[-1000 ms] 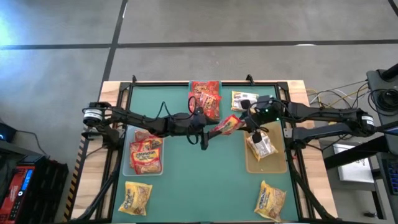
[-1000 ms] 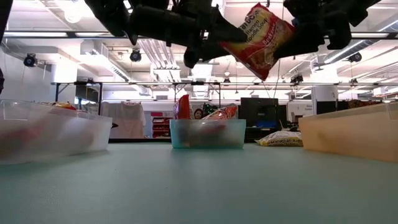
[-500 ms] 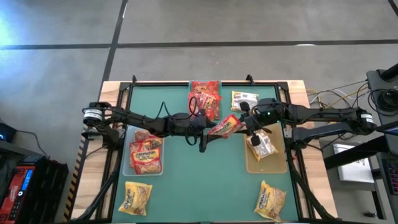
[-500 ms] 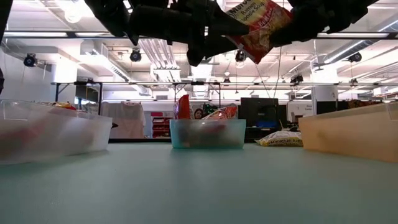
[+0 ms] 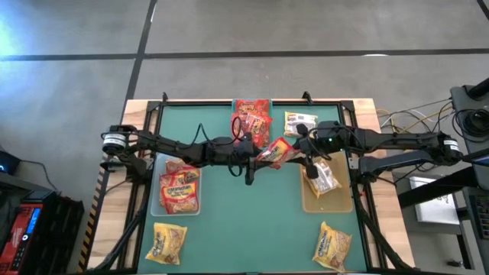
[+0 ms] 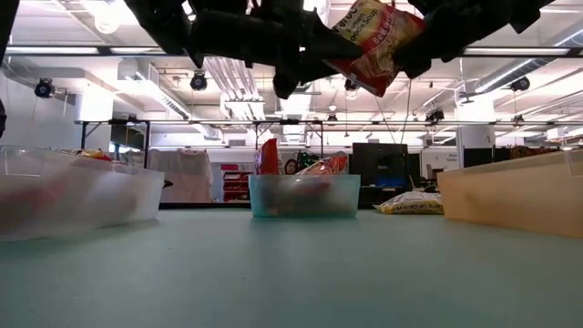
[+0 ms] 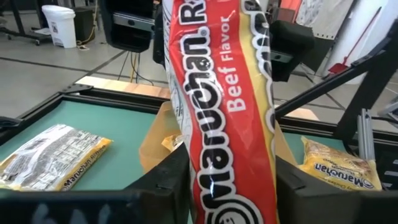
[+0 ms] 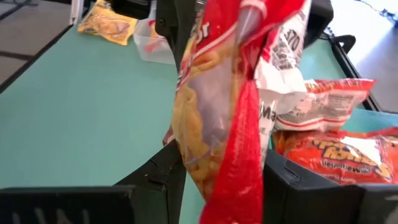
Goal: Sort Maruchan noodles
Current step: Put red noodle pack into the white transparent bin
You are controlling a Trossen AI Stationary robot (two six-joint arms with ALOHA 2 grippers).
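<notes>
The red Maruchan beef packet [image 5: 276,153] hangs in the air above the middle of the green table [image 5: 252,221], between the two arms. It is near the teal bin [image 5: 252,122] that holds other red packets. The packet is probably light, thin and crinkly, and its film looks slippery. The dry noodle block inside can break if it is squeezed hard, so I think the flat sealed ends are the best places to hold it. Both grippers hold it now. The left gripper [image 7: 231,186] has its jaws closed narrowly on one end. The right gripper [image 8: 225,177] has its jaws pressed on the other end, which folds between them.
</notes>
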